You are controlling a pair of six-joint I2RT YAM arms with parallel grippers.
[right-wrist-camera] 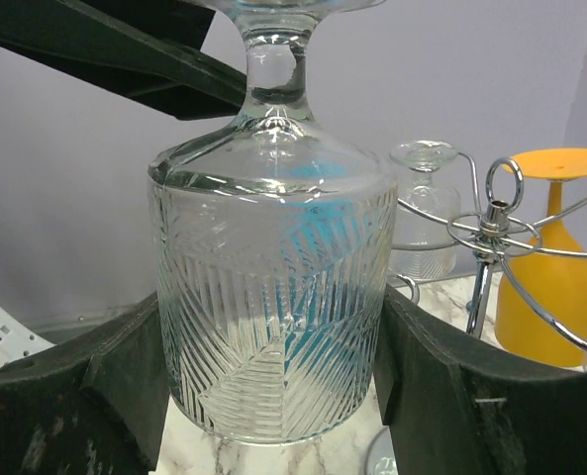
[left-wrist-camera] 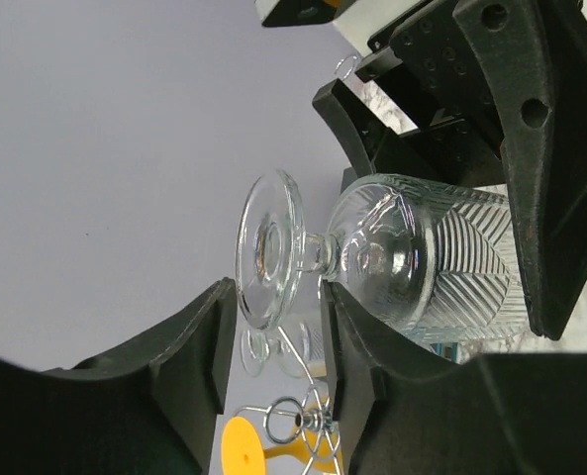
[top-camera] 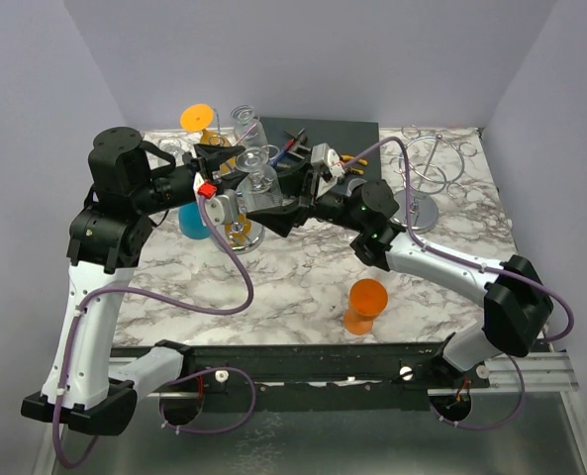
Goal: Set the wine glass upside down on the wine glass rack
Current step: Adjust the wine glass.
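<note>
Centrally: one glass (right-wrist-camera: 273, 297), clear. The cylindrical bowl is pressed with fine slanted ribs in a herringbone pattern, under a smooth shoulder, a short thick stem and a flat round foot. Position: raised above the surface (top-camera: 293, 277), between the two arms, mouth down and foot up.

Right fingers (right-wrist-camera: 427, 381), black matte plastic: clamped on the bowl, one against each side.

Left fingers (left-wrist-camera: 189, 361), same make: partway apart, with the foot's rim in the gap between them. Whether they press on the glass cannot be told.

Racks, two: thin chrome wire with looped arms, a ring atop a central post and a round metal base.
- Rack (right-wrist-camera: 491, 233), back left: carries one orange glass (right-wrist-camera: 550, 262), opaque and smooth, hanging foot up. It also carries two small clear glasses (right-wrist-camera: 427, 208), likewise foot up.
- Second rack (top-camera: 427, 168), back right, well apart from where the arms meet.

Other glasses, two:
- Blue glass (top-camera: 192, 223), one, translucent, beneath the left arm and partly hidden.
- Second orange glass (top-camera: 365, 305), one, standing on the near part of the surface, apart from everything else.

Surface, one: white marble pattern with grey veins.

Mat (top-camera: 323, 134), one: dark, flat, rectangular, at the back centre, partly covered by the arms.

Cables (top-camera: 239, 287): purple, looping along both arms.
</note>
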